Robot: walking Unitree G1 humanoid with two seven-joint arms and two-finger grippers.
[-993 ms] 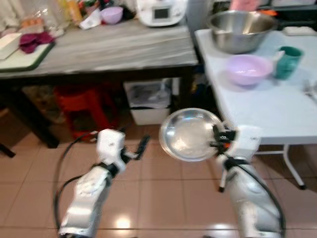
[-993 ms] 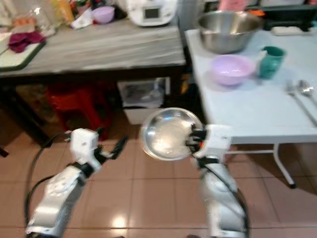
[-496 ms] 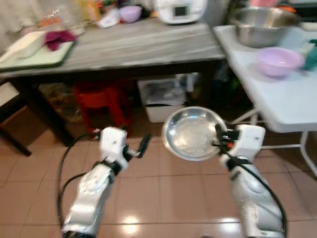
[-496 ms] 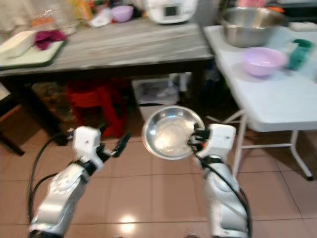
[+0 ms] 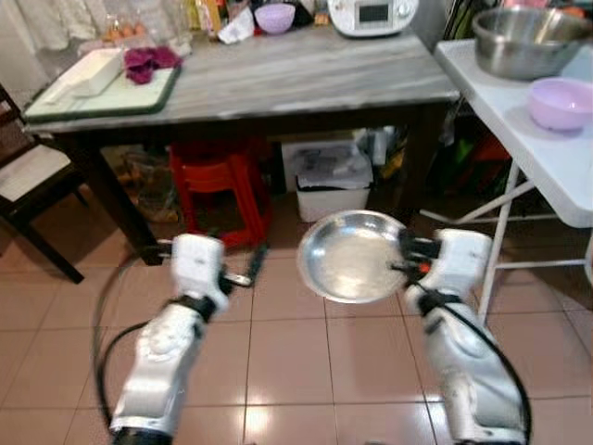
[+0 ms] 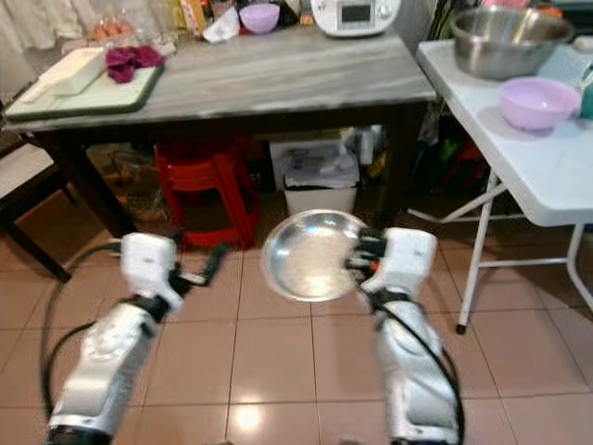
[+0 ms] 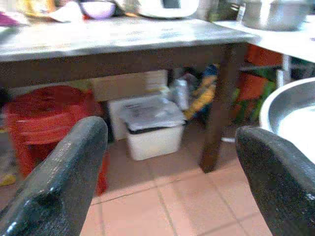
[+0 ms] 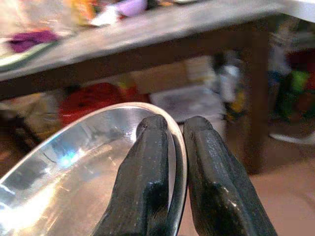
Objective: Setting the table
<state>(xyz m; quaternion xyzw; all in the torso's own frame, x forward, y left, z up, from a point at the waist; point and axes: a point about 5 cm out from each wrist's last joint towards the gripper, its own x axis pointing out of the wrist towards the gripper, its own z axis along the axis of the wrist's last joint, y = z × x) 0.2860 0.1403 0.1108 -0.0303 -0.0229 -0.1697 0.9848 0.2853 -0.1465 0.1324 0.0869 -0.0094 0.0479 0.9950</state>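
Observation:
My right gripper (image 5: pixel 404 259) is shut on the rim of a shiny round steel plate (image 5: pixel 350 257), held out in front of me above the tiled floor. In the right wrist view both black fingers (image 8: pixel 150 167) pinch the steel plate's (image 8: pixel 74 162) edge. My left gripper (image 5: pixel 252 268) hangs open and empty at the same height, to the plate's left; its two fingers (image 7: pixel 59 177) stand wide apart in the left wrist view. Ahead stands a grey wooden table (image 5: pixel 306 74), and a white folding table (image 5: pixel 547 158) is to the right.
A red stool (image 5: pixel 222 185) and a white bin (image 5: pixel 332 181) sit under the grey table. On it lie a tray (image 5: pixel 102 88), a purple bowl (image 5: pixel 275 17) and a white appliance (image 5: pixel 371 14). The white table bears a steel bowl (image 5: pixel 523 42) and a lilac bowl (image 5: pixel 561 100). A dark chair (image 5: pixel 28 185) is left.
The camera has swung left and back: both tables have slid to the right and the chair has come into view. The plate stays in my right gripper, and the left arm holds its pose.

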